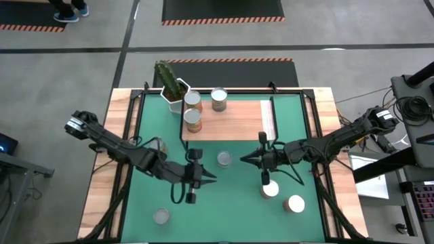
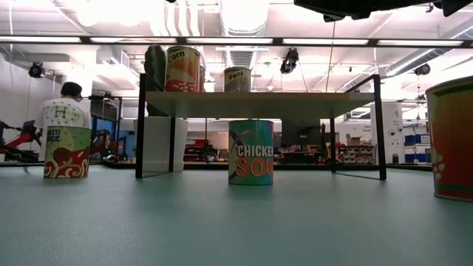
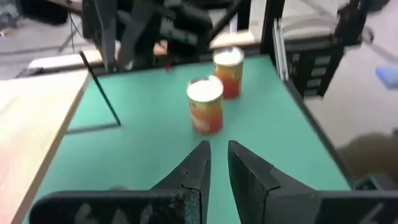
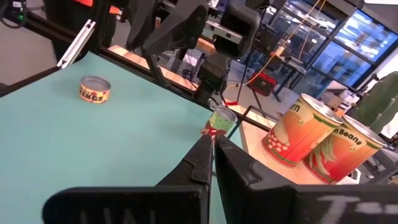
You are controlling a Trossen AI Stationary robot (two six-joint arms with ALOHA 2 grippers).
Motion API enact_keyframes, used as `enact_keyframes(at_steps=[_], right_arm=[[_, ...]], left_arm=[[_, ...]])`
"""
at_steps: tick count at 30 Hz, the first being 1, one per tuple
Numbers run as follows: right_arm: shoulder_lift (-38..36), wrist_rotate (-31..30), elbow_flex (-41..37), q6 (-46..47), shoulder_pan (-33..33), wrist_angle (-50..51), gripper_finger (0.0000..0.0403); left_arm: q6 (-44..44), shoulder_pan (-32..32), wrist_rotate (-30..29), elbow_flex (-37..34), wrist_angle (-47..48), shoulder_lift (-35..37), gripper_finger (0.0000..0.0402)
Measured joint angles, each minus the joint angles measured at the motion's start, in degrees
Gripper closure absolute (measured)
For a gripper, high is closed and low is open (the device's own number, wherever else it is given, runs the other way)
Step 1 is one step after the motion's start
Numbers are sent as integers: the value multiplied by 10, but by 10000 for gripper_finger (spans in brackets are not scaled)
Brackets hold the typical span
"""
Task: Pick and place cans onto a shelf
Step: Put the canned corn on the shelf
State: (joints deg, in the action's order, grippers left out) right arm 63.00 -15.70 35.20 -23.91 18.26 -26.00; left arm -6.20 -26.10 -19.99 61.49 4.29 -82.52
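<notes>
The shelf (image 1: 230, 120) stands at the far middle of the green mat, a light-wood top on thin black legs (image 2: 140, 125). Three cans (image 1: 193, 120) stand upright on its left half. Several more cans rest on their bases on the mat: one (image 1: 224, 158) just before the shelf, two (image 3: 206, 106) at the near right, a flat one (image 4: 94, 89) at the near left. My left gripper (image 1: 213, 177) points toward the table's right, above the mat, slightly open and holding nothing. My right gripper (image 1: 246, 160) points left, shut and holding nothing, beside the can before the shelf.
A white pot with a cactus (image 1: 173, 88) stands at the shelf's far left corner. One more can (image 4: 222, 119) stands by my left arm at the mat's left. Black frame rails (image 1: 129, 163) run along the mat's sides. Bare mat lies at the near middle.
</notes>
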Motion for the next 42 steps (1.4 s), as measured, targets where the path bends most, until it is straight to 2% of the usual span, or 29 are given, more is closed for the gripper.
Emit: enact_keyframes(at_steps=[5,10,17,22,29,32,34,38,42], right_arm=[[0,-13,0,20,0,0,394],[0,-14,0,45,0,3,393],[0,-14,0,71,8,4,384],[0,-39,3,75,31,5,338],[8,-46,29,101,97,23,226],[8,-93,65,174,128,116,185],[8,-126,102,243,145,223,164],[20,-134,180,382,167,439,131],[50,-123,246,524,188,627,114]], left_arm=[[-8,-1,0,30,94,0,364],[-8,-1,0,56,148,0,364],[-14,-6,0,49,164,0,364],[-14,-9,0,41,161,0,364],[1,-17,-1,41,160,0,352],[5,-23,-5,41,158,0,338],[10,-28,-6,40,158,0,330],[29,-43,-37,40,158,0,317],[43,-66,-83,37,157,1,309]])
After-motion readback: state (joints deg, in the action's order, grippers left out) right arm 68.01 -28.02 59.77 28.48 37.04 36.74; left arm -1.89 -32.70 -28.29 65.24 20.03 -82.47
